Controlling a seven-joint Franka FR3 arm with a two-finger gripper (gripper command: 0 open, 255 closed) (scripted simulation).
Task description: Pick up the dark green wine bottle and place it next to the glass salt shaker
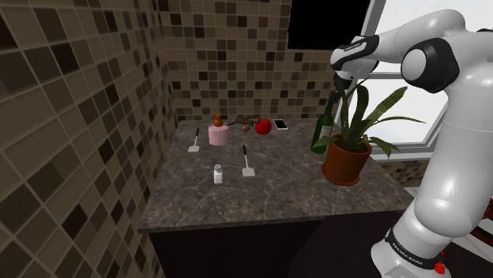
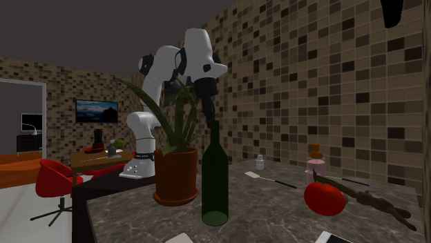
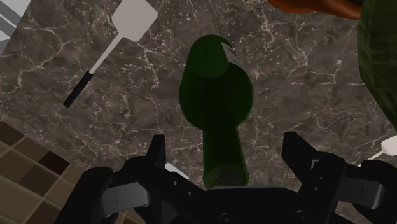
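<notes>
The dark green wine bottle (image 1: pixel 322 131) (image 2: pixel 215 181) stands upright on the marble counter (image 1: pixel 276 185), close to the potted plant (image 1: pixel 346 160). My gripper (image 1: pixel 340 91) (image 2: pixel 209 112) hangs just over the bottle's mouth. In the wrist view the gripper (image 3: pixel 227 156) is open: its fingers (image 3: pixel 157 153) stand wide apart on either side of the bottle's neck (image 3: pixel 216 95) and do not touch it. The small clear salt shaker (image 1: pixel 218 174) (image 2: pixel 260 163) stands further along the counter toward the shoulder view's left, near a white spatula (image 1: pixel 247 163).
A pink jar (image 1: pixel 218 133), a red tomato (image 1: pixel 263 126) (image 2: pixel 324 199), a phone (image 1: pixel 280 124) and a second spatula (image 1: pixel 194 142) (image 3: pixel 121 35) lie toward the tiled back wall. The plant's leaves (image 2: pixel 173 117) rise right beside the arm. A window sits behind the plant.
</notes>
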